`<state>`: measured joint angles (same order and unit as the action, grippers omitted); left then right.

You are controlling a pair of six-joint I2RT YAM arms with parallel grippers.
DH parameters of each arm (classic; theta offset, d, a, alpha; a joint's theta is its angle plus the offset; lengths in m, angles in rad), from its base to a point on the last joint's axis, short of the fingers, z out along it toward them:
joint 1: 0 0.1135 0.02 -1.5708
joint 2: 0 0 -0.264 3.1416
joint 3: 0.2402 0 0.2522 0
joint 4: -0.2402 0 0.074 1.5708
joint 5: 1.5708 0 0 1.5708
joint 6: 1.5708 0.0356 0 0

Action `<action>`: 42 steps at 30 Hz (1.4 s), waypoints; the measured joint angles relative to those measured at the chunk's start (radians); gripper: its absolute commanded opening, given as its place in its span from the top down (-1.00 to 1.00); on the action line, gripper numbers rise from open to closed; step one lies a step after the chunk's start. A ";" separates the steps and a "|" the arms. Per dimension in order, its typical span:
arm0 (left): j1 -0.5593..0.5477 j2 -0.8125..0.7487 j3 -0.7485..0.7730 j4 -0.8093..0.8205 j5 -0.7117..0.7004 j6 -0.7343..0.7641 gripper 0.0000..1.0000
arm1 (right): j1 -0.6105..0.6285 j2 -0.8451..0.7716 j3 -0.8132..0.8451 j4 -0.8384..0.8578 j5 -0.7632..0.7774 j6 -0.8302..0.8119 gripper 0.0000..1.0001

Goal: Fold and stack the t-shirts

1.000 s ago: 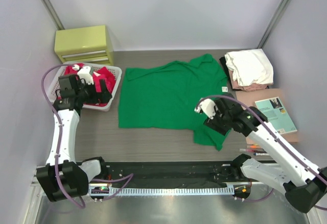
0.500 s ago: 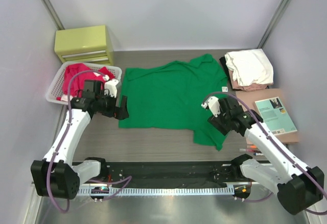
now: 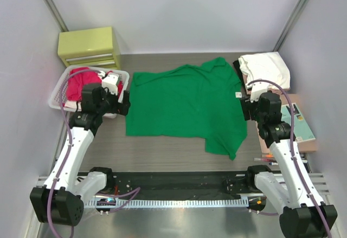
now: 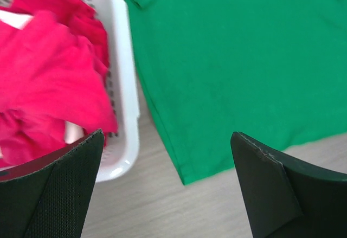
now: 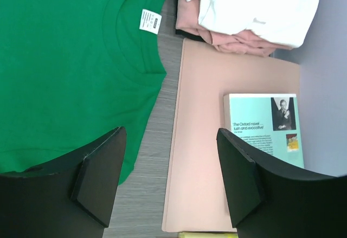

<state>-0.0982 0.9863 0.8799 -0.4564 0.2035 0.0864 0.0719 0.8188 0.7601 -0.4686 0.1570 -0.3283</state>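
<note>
A bright green t-shirt [image 3: 184,105] lies spread flat on the table, its white neck label [image 5: 150,21] at the right edge. My left gripper [image 3: 123,101] hovers open over the shirt's left hem corner [image 4: 187,178], beside the basket, holding nothing. On the other side, my right gripper [image 3: 248,107] hangs open above the strip of table between the shirt's collar side [image 5: 65,59] and a pink board [image 5: 200,140]. Red t-shirts [image 3: 81,83] fill the white basket [image 3: 126,78]. At the back right sits a folded stack, a white t-shirt [image 3: 265,70] on top of a pale pink one [image 5: 233,40].
A teal-covered book [image 3: 301,124] lies on the pink board at the right. A yellow-green drawer box [image 3: 89,45] stands in the back left corner behind the basket. A black garment [image 3: 238,64] peeks out beside the folded stack.
My left gripper has swung from over the basket to the green shirt's left edge. My right gripper has pulled back from the shirt's front right sleeve to its right side and opened wider.
</note>
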 measured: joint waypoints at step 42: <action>-0.001 -0.078 -0.112 0.204 -0.360 0.006 0.63 | -0.022 -0.101 -0.097 0.111 0.126 0.022 0.98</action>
<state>-0.0990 0.9085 0.7681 -0.2523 -0.1570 0.0929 0.0502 0.7174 0.6628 -0.3573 0.2832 -0.3065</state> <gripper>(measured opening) 0.987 0.305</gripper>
